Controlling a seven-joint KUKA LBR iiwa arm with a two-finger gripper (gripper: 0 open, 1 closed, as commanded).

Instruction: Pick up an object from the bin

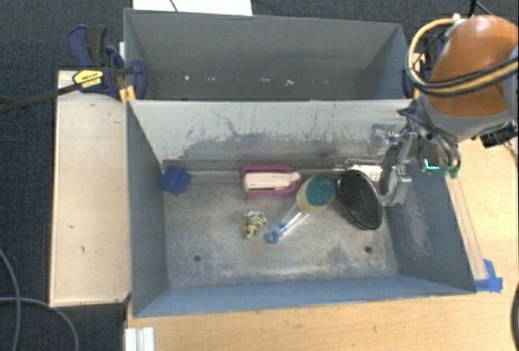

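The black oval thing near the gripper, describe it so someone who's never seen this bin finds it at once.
Go to the right end of the grey metal bin, where the gripper reaches in. On the floor just left of the gripper lies the black oval thing, beside a round green-and-yellow brush. It is the only black item in the bin.

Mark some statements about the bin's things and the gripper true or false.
1. The gripper is beside the black oval thing, at the bin's right. True.
2. The blue block lies mid-floor. False: at the left, by the back wall.
3. The pink-and-white thing lies left of the round teal brush. True.
4. The crumpled yellowish thing lies on the black oval thing. False: it lies apart, in front of the pink-and-white thing.
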